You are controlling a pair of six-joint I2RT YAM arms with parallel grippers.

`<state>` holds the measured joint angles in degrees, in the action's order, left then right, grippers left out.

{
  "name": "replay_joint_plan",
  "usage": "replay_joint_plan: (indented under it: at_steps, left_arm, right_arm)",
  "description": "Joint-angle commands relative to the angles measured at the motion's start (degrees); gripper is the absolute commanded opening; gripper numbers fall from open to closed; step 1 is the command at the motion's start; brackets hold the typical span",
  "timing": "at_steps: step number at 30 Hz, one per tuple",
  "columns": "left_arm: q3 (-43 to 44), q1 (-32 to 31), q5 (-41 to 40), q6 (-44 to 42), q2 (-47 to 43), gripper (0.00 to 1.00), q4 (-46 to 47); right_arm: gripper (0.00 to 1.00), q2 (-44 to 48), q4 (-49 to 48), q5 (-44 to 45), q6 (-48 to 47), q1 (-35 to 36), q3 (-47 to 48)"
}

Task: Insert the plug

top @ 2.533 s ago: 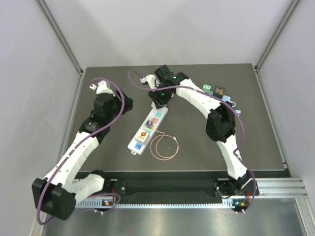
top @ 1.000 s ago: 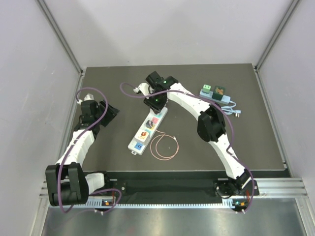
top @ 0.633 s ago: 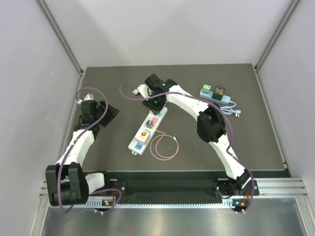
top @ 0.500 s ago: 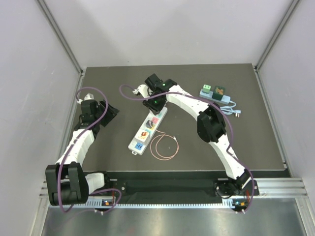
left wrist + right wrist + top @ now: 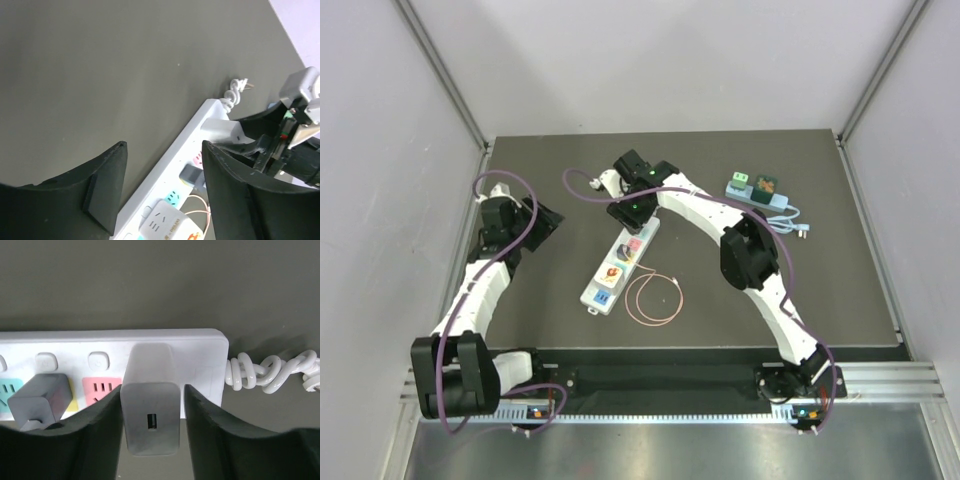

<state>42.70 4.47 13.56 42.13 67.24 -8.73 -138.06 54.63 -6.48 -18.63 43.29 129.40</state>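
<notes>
At the cord end of the power strip (image 5: 75, 342), you see the white plug (image 5: 150, 425) standing in the last socket. Your right gripper (image 5: 152, 390) straddles it loosely, with a sliver of gap on one side. Your left gripper (image 5: 162, 150) hangs spread wide above the table (image 5: 100, 60), well apart.

Dark matte table top (image 5: 840, 270), loose coil of thin pinkish wire (image 5: 628, 298) near its middle, cluster of small adapters (image 5: 752, 185), green, dark and pale blue, far right, pale cord (image 5: 792, 215) beside them, grey walls (image 5: 380, 150) around.
</notes>
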Motion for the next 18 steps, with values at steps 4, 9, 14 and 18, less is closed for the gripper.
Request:
replay_joint_plan:
  at_steps: [4,9,14,18]
  left_arm:
    - [3.4,0.1,2.2,1.5,-2.2,0.67,0.7]
    - [5.9,-0.1,5.2,0.9,-3.1,0.95,1.6]
    - [13.5,-1.8,7.4,-5.2,-2.6,0.99,-3.6]
    - [16.0,-6.3,9.4,-10.3,-4.5,0.99,-5.1]
  right_arm:
    - [0.8,7.2,-8.0,-5.0,3.6,-0.3,0.9]
    - [1.0,13.7,-12.8,-5.4,6.9,-0.4,-3.9]
    - [1.0,26.9,-18.3,-2.1,15.7,-2.9,-12.9]
    - [1.0,40.6,-21.9,-1.6,24.3,-8.3,-29.5]
